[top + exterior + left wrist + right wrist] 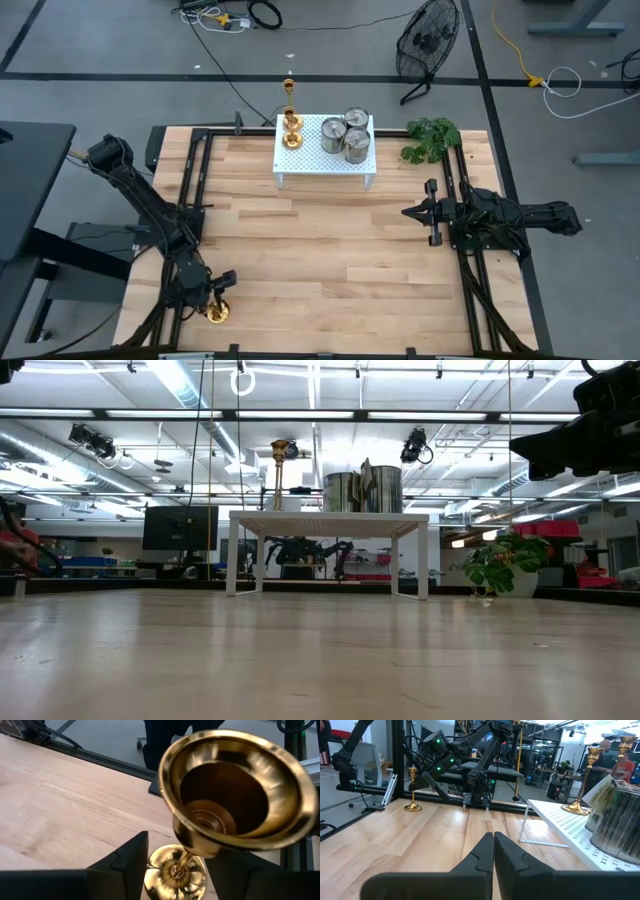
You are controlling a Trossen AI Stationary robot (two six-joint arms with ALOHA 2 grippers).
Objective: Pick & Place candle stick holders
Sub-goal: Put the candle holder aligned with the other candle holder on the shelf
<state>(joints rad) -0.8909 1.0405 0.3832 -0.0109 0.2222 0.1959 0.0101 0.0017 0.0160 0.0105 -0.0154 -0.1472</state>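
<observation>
A gold candle stick holder (235, 785) stands upright on its round base (175, 879) on the table near the front left corner (217, 312). My left gripper (177, 865) is open, slanting down, one finger on either side of the slim stem; I see no touch. Two more gold holders (291, 125) and three squat silver cans (346, 134) stand on the white perforated rack (300, 165) at the far middle. My right gripper (493, 845) is shut and holds nothing, level above the table's right side (418, 212).
A green leafy plant (430, 138) lies right of the rack at the far edge. Dark frame rails (190, 200) run along the left and right sides of the table. The wooden middle (320, 250) holds nothing.
</observation>
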